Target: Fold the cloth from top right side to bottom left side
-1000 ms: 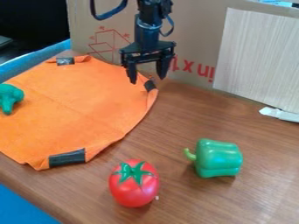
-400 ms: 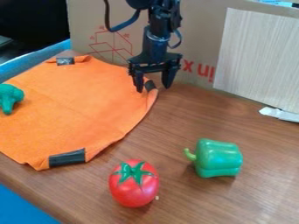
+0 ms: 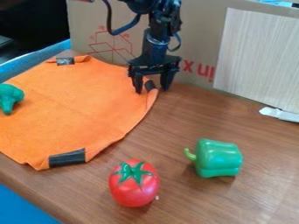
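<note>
We have the gripper [image 3: 151, 90] at the far side of the table [image 3: 187, 118], pointing down at the cloth's far right corner. Jaws well apart, one on each side of the dark patch [image 3: 150, 85] there, nothing clamped between them. We can't tell if the tips touch cloth or table.

Orange cloth [image 3: 81, 105] lies spread over the left part of the table, its left side cut off by the view. Mostly flat, not folded over; we see slight curls at the far edge and along the right edge. More dark patches: one [image 3: 65, 61] at the far end, one [image 3: 67, 158] at the near corner. Green toy broccoli [image 3: 8, 98] sits on the cloth, at the left edge of the view.

Off the cloth, on bare wood: red tomato [image 3: 134, 183] near, just right of the cloth's near corner; green bell pepper [image 3: 217, 158] to the right of the tomato and a bit farther back, apart from it, stem to the left. We mark a cardboard sheet [image 3: 198, 43] standing behind the table with red print, a pale wood-grain panel [image 3: 257, 57] against it on the right, and a white item [image 3: 280, 114] by the panel's foot. Blue surface [image 3: 20, 208] at the near left corner.
</note>
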Tool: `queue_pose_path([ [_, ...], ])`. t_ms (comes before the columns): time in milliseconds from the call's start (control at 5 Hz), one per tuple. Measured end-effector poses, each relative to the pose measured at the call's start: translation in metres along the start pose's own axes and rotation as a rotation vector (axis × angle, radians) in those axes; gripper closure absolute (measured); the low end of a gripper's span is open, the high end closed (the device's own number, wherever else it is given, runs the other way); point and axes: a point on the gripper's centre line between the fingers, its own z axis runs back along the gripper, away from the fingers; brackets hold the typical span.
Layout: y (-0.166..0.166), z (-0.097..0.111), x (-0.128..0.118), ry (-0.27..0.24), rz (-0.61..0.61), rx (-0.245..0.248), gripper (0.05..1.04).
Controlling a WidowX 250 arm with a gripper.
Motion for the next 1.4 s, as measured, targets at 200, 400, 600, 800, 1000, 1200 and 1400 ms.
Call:
queue_pose_path([
  [200,0.000,-0.002,0.001,0.001,0.001,0.001,0.445],
  [400,0.002,-0.002,0.002,0.012,-0.003,-0.005,0.715],
  [600,0.003,-0.002,0.002,0.029,-0.008,-0.026,0.918],
  [800,0.017,0.011,0.005,0.048,-0.002,-0.052,1.011],
  [1000,0.030,0.033,0.010,0.031,0.005,-0.092,1.023],
  [1200,0.051,0.052,0.013,0.030,0.010,-0.121,1.025],
  [1400,0.075,0.066,0.019,0.020,0.026,-0.138,1.025],
])
